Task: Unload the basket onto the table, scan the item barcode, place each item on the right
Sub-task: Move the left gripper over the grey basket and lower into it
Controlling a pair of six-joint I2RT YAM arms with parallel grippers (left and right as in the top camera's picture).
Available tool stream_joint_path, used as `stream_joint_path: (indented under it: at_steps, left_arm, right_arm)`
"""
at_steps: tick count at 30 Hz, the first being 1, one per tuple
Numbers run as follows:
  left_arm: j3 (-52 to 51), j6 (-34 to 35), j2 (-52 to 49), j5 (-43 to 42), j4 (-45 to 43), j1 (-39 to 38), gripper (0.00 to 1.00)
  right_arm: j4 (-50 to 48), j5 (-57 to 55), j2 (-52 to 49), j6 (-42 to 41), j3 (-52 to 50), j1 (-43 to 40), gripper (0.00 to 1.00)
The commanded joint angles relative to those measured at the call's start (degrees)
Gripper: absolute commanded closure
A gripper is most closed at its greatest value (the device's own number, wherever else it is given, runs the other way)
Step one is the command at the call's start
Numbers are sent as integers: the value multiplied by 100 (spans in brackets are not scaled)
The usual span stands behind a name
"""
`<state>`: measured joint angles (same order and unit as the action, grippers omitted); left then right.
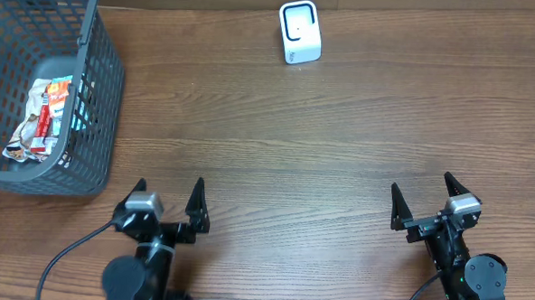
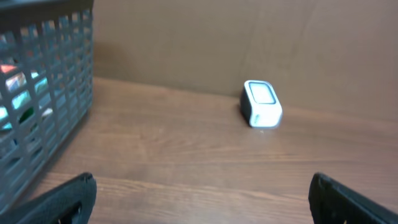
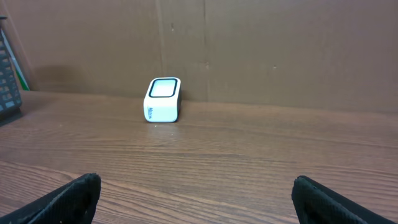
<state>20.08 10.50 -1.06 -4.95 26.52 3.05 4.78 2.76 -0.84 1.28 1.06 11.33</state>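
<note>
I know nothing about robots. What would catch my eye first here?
A dark grey basket sits at the left of the table, crinkled snack packets inside. A small white scanner stands alone at the far edge. Near the front, the left fingers and right fingers stand spread open, holding nothing.

Grey lattice basket (image 1: 98,88); red, white and silver packet (image 1: 43,118). White scanner (image 1: 300,32), black-rimmed face. Brown wood-grain bench (image 1: 295,142). Black left end effector (image 1: 169,193) and right end effector (image 1: 422,188).
</note>
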Motion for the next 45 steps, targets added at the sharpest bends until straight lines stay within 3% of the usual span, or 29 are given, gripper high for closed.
stream_joint_path:
  at_steps: [1, 6, 12, 17, 21, 26, 31, 38, 45]
  left_arm:
    - [1067, 44, -358, -352, 643, -7, 0]
    - [2697, -280, -1572, -688, 1580, -7, 0]
    - [5541, -1233, -3799, -509, 3888, -7, 0]
    - [7834, -1303, -5639, -415, 5362, -7, 0]
    - [8721, -1196, -6544, -485, 5418, -7, 0]
    - [8961, -1849, -7101, -422, 4793, -7, 0]
    - [9075, -1530, -7355, 610, 4039, 101, 0]
    - [9130, -1521, -7681, 1314, 3084, 968, 0]
    - [9130, -1521, -8190, 1368, 2962, 1832, 0]
  right_arm:
    - [-15, 35, 66, 9, -59, -15, 0]
    - [-15, 35, 66, 11, -59, -15, 0]
    - [-15, 35, 66, 9, -59, -15, 0]
    - [-15, 35, 66, 9, -59, -15, 0]
    - [-15, 35, 66, 11, -59, -15, 0]
    - [-15, 35, 66, 11, -61, -15, 0]
    - [-15, 35, 66, 11, -59, -15, 0]
    - [-15, 35, 66, 9, -59, -15, 0]
    - [-15, 35, 66, 9, -59, -15, 0]
